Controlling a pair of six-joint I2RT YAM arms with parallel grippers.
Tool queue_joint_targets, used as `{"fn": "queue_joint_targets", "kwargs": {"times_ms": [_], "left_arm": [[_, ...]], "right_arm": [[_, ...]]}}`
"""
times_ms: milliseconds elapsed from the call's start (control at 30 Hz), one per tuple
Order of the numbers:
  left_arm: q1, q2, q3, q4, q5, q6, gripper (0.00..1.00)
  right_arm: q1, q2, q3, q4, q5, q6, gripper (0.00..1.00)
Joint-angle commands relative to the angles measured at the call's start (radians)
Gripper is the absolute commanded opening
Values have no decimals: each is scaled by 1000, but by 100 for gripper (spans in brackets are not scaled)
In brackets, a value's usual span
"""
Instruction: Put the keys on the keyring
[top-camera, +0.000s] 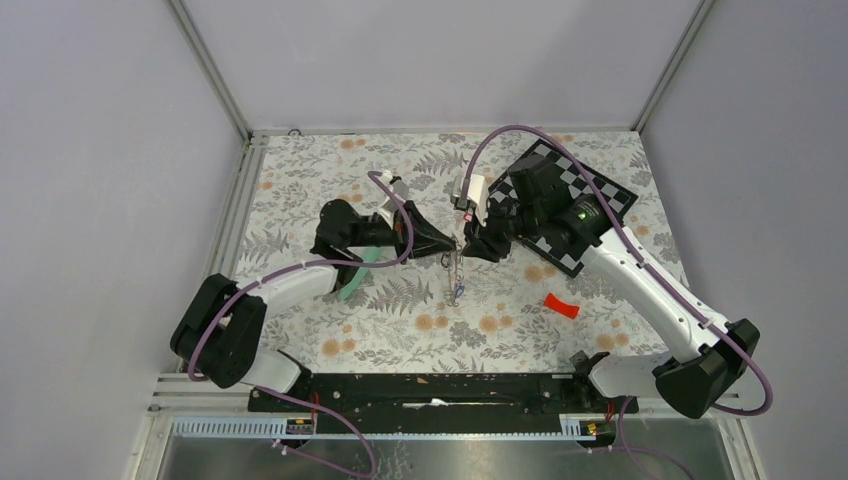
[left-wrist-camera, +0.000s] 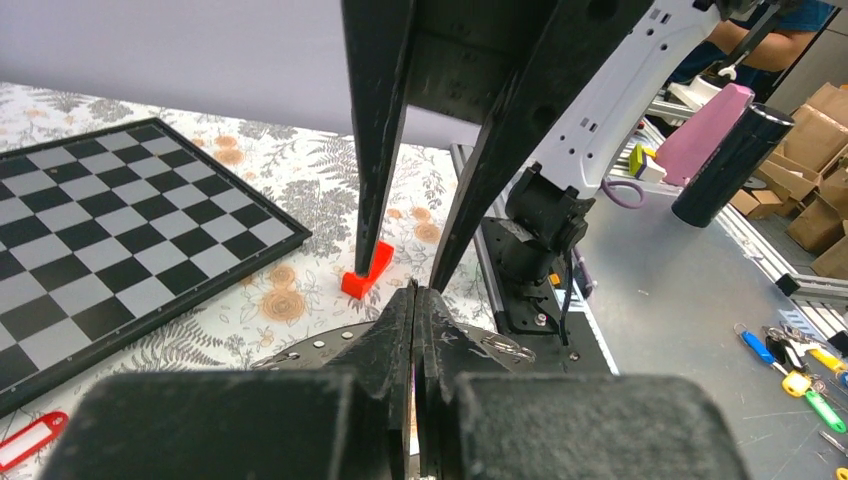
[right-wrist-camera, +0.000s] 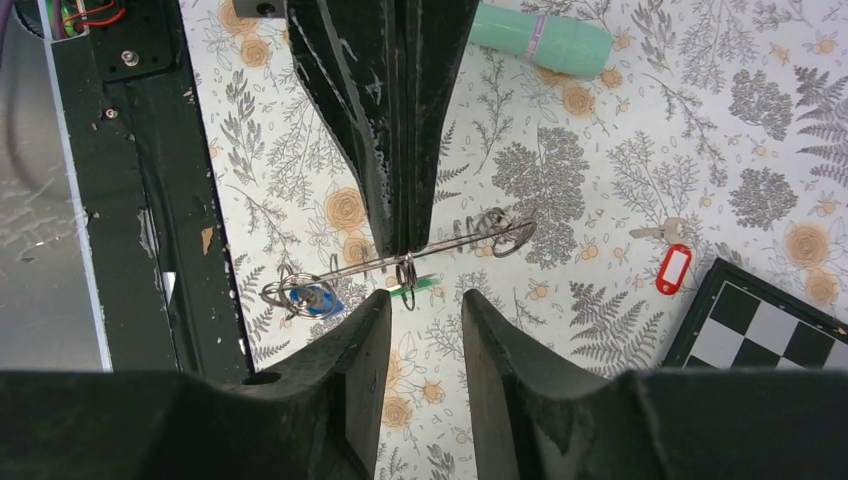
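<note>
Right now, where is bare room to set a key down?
Free: the near cloth between the mint-green tube and the red curved piece, and the far-left corner. Crowded: the middle, where left gripper and right gripper meet at the keyring.

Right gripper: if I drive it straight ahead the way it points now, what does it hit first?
Most likely the keyring, pinched in the shut left gripper directly ahead of the open right gripper, with the left gripper itself just behind. Depth is unclear.

The thin silver wire keyring (right-wrist-camera: 455, 245) sits edge-on, tilted, carrying a blue-tagged key (right-wrist-camera: 315, 298) and a green-tagged key (right-wrist-camera: 422, 284). 1 red-tagged silver key (right-wrist-camera: 675, 268) lies flat, well apart.
</note>
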Motion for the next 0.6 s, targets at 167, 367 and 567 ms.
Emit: {"fn": "queue_joint_targets", "kwargs": {"times_ms": [167, 367, 567], "left_arm": [[2, -46, -16, 193, -19, -75, 0], [2, -46, -25, 220, -17, -80, 0], [2, -42, -26, 235, -14, -86, 0]], "right_arm": [[-7, -25, -49, 50, -82, 3, 27], [-8, -37, -73, 61, -93, -4, 10], [-9, -42, -89, 71, -127, -3, 0]]}}
